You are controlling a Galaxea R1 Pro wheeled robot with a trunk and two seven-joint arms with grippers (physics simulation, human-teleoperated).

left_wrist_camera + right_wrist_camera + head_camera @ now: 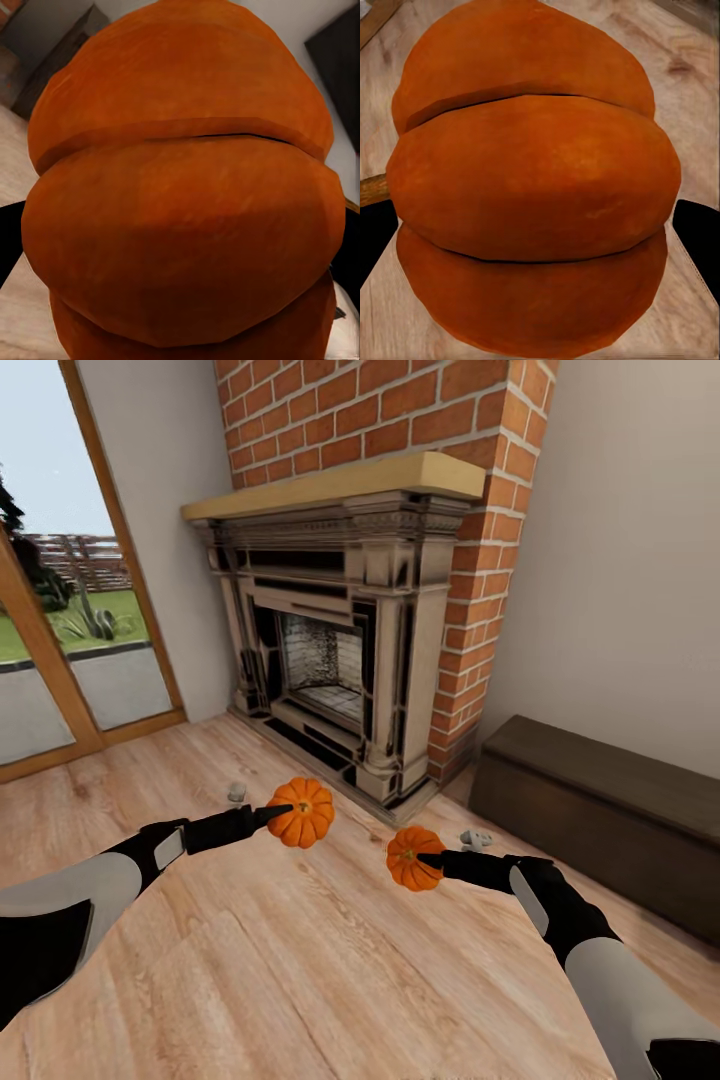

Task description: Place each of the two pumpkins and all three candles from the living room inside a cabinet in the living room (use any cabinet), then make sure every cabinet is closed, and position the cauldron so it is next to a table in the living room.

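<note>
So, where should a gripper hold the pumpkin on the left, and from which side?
By its top and underside, from the side, as the left gripper does now. The pumpkin is squat and ribbed with its short stem pointing up, so the top and underside probably give more hold than the stem.

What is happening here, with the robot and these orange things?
The robot holds one pumpkin in each gripper above the wood floor, in front of the brick fireplace. The left gripper grips one pumpkin, the right gripper the other pumpkin. The low dark brown cabinet stands closed at the right wall.
</note>
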